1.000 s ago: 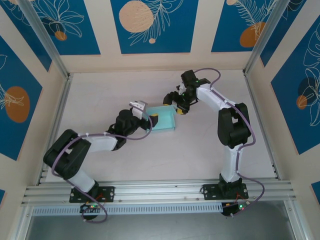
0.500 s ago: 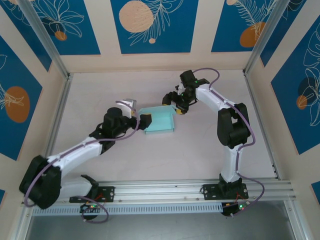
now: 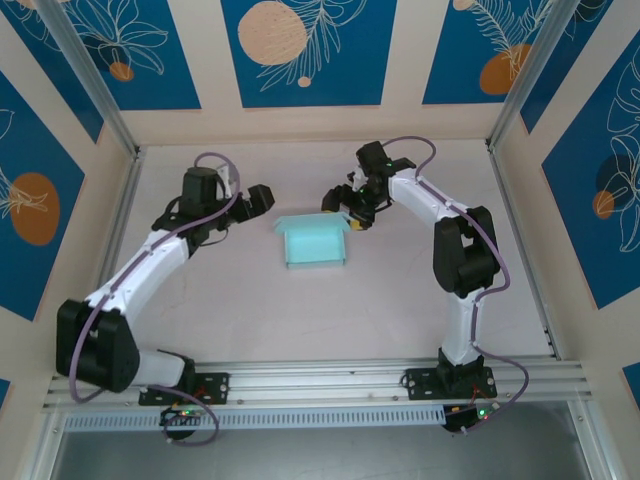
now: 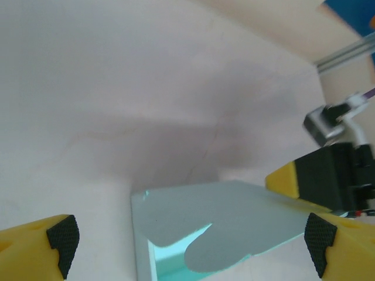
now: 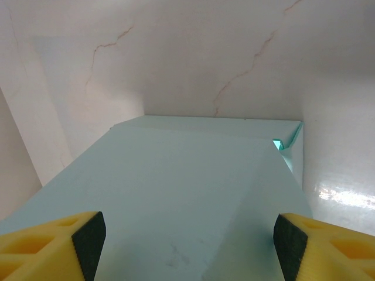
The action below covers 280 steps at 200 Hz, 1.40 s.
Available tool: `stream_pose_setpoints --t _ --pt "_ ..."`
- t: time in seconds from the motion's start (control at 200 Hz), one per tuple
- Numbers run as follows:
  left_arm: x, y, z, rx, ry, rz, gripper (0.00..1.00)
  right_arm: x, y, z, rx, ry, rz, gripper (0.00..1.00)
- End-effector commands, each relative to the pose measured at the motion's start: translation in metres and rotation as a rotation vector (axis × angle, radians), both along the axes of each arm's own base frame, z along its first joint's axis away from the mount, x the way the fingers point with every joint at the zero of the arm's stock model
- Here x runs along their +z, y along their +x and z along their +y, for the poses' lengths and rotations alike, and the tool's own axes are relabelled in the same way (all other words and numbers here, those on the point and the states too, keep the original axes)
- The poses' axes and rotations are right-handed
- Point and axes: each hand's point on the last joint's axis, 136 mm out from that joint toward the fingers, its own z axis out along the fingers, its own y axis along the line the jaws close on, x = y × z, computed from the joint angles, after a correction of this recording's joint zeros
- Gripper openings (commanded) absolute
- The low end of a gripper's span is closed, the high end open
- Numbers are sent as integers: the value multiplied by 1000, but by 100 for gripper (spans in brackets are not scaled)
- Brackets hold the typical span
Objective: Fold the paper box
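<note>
I've got the box (image 3: 312, 245) mid-table (image 3: 400, 300), a bit nearer the far edge, left tool (image 3: 258, 198) gaping wide, off its far-left corner and well clear, right tool (image 3: 343, 211) over the far-right corner, fingers spread across a panel, contact I can't tell

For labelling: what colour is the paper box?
Pale light-blue thin paper box, clearest in the top external view.
</note>
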Motion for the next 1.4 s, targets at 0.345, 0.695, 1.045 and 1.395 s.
stream_pose_setpoints --t 0.345,0.695,1.045,1.395 --pt "-42 -1 -42 -111 -133 210 85 18 -3 14 26 8 -33 78" --pt "-54 -22 -66 -181 -181 285 90 18 -10 24 22 61 -10 78" --pt "-78 -42 -61 -81 -253 373 97 25 -19 34 11 104 -18 78" --pt "-72 -35 -63 -27 -307 335 98 19 -23 41 6 85 -20 79"
